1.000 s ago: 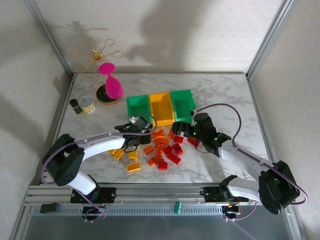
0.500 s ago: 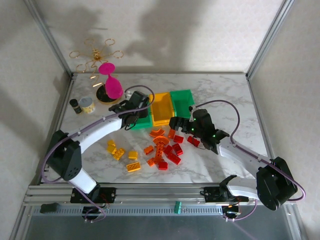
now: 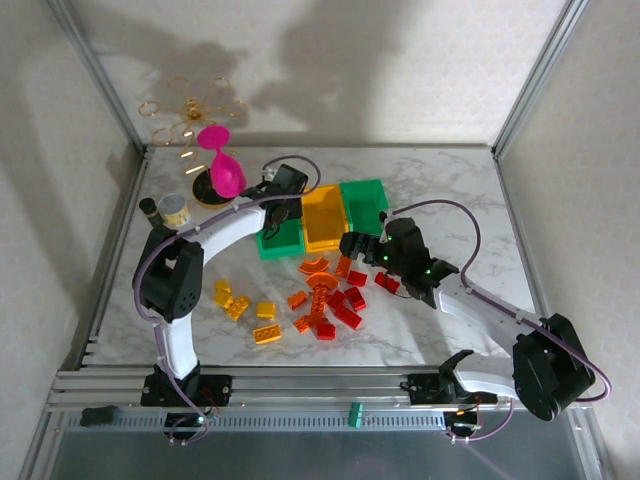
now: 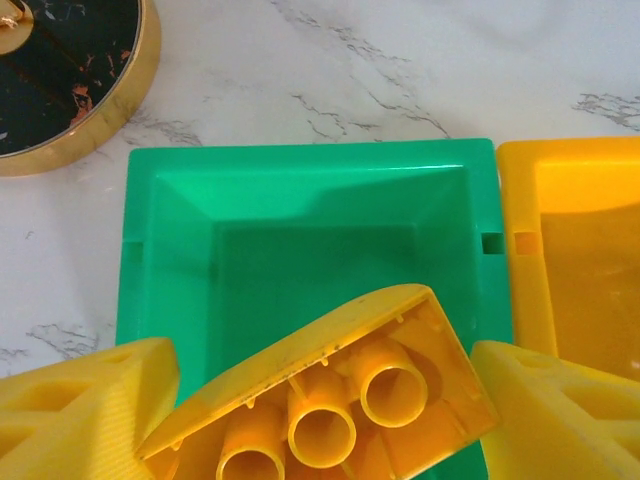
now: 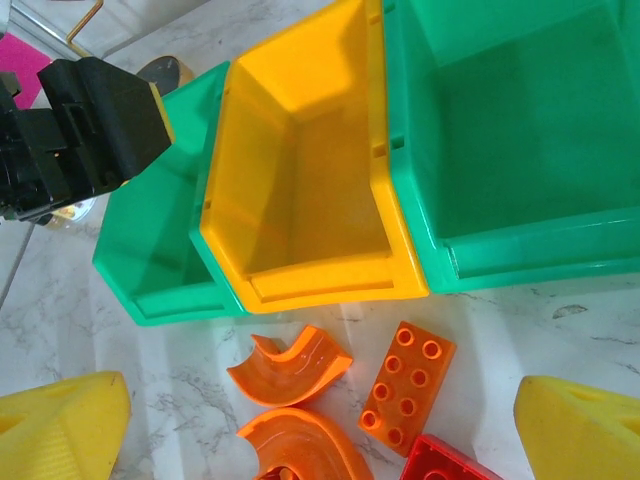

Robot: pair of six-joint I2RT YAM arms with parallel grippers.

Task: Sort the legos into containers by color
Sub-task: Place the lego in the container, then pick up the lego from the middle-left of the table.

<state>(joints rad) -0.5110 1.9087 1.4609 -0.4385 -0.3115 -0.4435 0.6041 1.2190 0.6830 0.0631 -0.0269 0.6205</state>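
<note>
Lighting bright, even, near-white in all views. Top view: broad soft-edged shadows on the back wall (image 3: 330, 60), fainter ones on the marble table (image 3: 450, 190); source sits above, on the near side. Frame posts (image 3: 90, 70) lean outward toward the corners. Left wrist view: left green bin (image 4: 300, 190) sharp, pale sheen on its rim. Right wrist view: gloss streaks on the yellow-orange bin (image 5: 300, 160); the right gripper (image 5: 320, 400) has its fingers (image 5: 60, 420) soft, out of focus.

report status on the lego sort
Left gripper over left green bin, yellow lego between its fingers, grip unclear. Right gripper open above orange legos. Nothing blocks the bin.
</note>
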